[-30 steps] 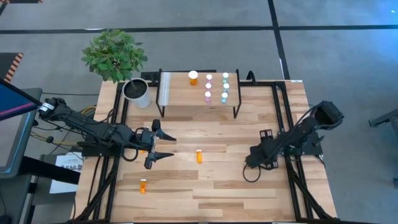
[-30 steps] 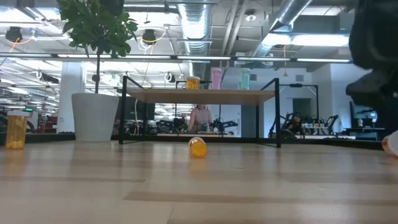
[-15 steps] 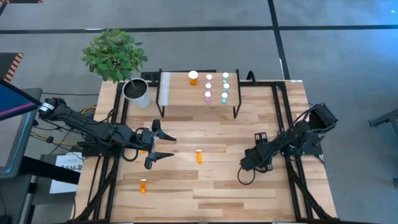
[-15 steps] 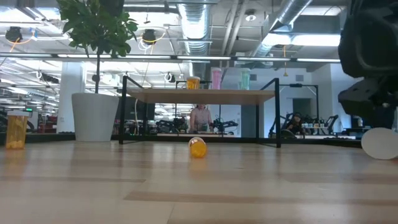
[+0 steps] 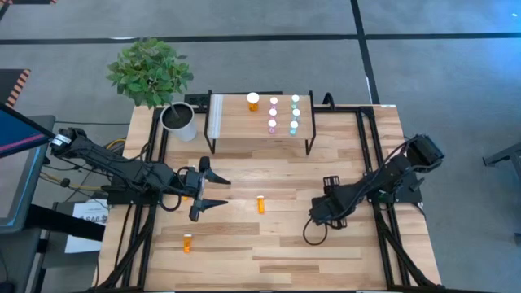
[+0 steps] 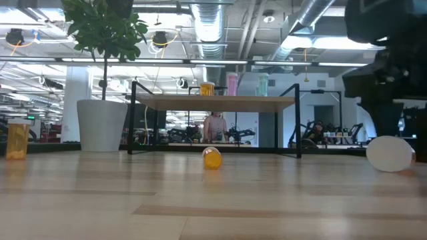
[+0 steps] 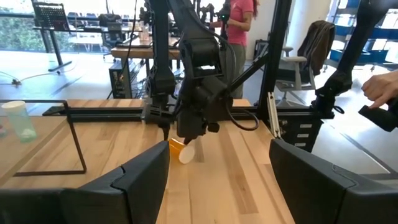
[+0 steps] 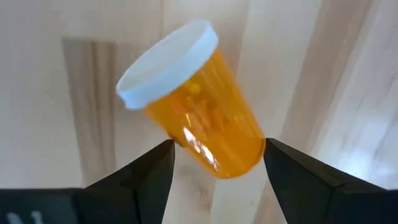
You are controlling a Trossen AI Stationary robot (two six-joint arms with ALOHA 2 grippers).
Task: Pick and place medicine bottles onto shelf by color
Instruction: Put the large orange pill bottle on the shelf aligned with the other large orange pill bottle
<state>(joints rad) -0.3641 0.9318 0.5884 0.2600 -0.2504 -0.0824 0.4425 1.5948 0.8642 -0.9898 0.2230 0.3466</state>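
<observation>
My right gripper (image 5: 316,216) stands right of the table's middle, shut on an orange bottle (image 8: 199,118) with a white cap (image 6: 390,153). The bottle also shows in the left wrist view (image 7: 181,151). My left gripper (image 5: 213,191) is open and empty at the table's left. One orange bottle (image 5: 260,203) lies on its side mid-table. Another (image 5: 188,242) lies on its side near the left front. The shelf (image 5: 244,122) at the back carries one orange bottle (image 5: 253,101) and several pink and teal ones (image 5: 294,114), all upright. My right gripper pinches the orange bottle between its two fingers (image 8: 158,162), by the body's sides near the base end (image 8: 249,149). The fingers slant down from above toward the table's left. The bottle is tilted, cap end pointing away from the fingers, low over the table; I cannot tell whether it touches.
A white plant pot (image 5: 179,120) with a leafy plant stands left of the shelf. Black frame rails (image 5: 366,138) run along the table's sides. A person (image 7: 236,25) stands beyond the table, and a hand (image 7: 379,87) shows at the right edge of the left wrist view.
My right gripper has gone toward the table's left and a little toward its near edge, carrying the orange bottle. In the low view the white cap has come in from the right. My left arm has kept still.
</observation>
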